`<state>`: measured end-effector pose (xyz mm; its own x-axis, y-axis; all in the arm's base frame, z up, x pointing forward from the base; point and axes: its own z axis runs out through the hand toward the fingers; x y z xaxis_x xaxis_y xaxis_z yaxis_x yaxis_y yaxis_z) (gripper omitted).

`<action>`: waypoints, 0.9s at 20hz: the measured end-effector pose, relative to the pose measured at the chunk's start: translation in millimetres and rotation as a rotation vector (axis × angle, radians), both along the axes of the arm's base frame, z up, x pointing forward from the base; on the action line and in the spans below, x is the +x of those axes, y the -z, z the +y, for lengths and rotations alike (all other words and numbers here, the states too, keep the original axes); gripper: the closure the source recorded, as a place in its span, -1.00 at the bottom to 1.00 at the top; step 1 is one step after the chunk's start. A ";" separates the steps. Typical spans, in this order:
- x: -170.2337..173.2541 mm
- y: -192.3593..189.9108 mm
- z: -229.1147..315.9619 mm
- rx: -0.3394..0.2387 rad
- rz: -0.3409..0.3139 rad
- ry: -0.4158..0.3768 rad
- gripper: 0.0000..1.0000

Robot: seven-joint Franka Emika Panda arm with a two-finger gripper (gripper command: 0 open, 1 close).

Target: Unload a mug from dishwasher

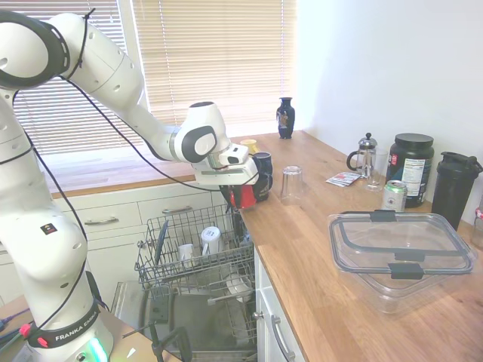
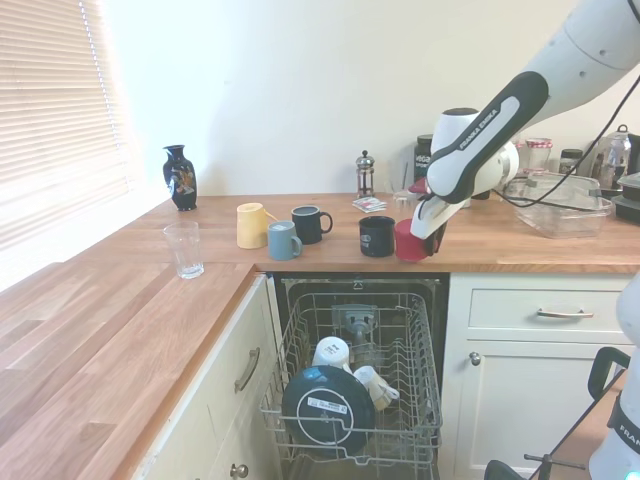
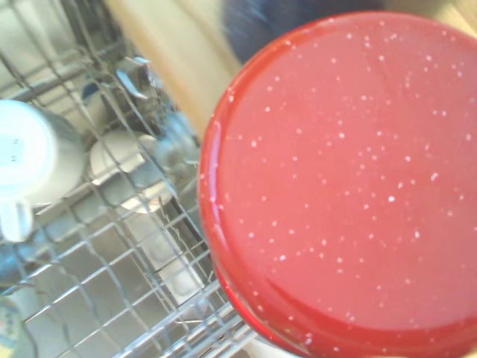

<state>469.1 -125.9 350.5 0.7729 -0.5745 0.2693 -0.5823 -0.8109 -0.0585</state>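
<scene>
1. The white arm's two-finger gripper [image 2: 424,228] is clamped on the small glossy red mug [image 2: 408,241], which sits right at the front edge of the wooden countertop [image 2: 130,330], above the open dishwasher [image 2: 355,385].
2. The second exterior view is the clearest: the red mug is just beside a black mug [image 2: 377,236], with a dark blue mug [image 2: 310,224], a grey-blue mug [image 2: 282,241] and a yellow mug [image 2: 251,225] lined up further along.
3. In the first exterior view the mug [image 1: 243,196] is mostly tucked under the gripper [image 1: 235,188], so the grip is hard to read there.
4. The wrist view gives only a speckled red surface of the mug [image 3: 343,186] filling the picture, plus the grey wire rack [image 3: 112,246] with a white cup [image 3: 33,160] below.
5. Only the second exterior view shows the big dark round dish [image 2: 326,405] in the rack.
</scene>
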 end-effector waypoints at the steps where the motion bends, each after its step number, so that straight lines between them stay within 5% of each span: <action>1: 2.3 4.7 -7.7 0.005 0.004 0.008 1.00; 10: 17.2 19.2 -57.2 0.042 0.010 0.070 1.00; 11: 16.8 21.1 -59.1 0.043 0.015 0.075 -1.00; 18: 17.1 21.7 -59.8 0.045 0.017 0.080 -1.00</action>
<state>486.1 -185.7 328.8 0.7285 -0.6458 0.2288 -0.6463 -0.7585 -0.0833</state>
